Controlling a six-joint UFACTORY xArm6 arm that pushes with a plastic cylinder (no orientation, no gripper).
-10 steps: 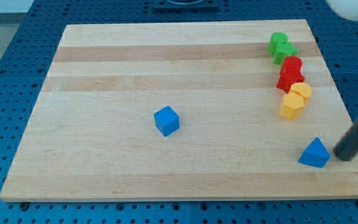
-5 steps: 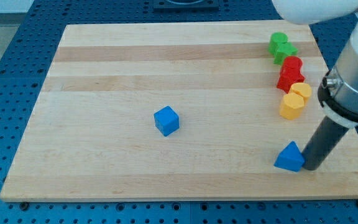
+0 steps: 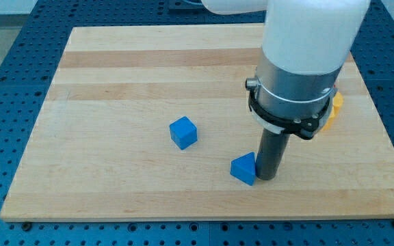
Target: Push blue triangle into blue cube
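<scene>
1. Camera view: my tip (image 3: 266, 178), a plain rod grasping nothing, touches the blue triangle (image 3: 244, 168) on its right side.
2. The blue cube (image 3: 183, 132) sits apart, up-left on the wooden board (image 3: 115, 82).

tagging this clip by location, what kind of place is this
Most likely a robotics lab bench set up for pushing tests. A wooden board lies on a blue perforated table; my tip sits against the right side of a blue triangle, with a blue cube to its upper left.
</scene>
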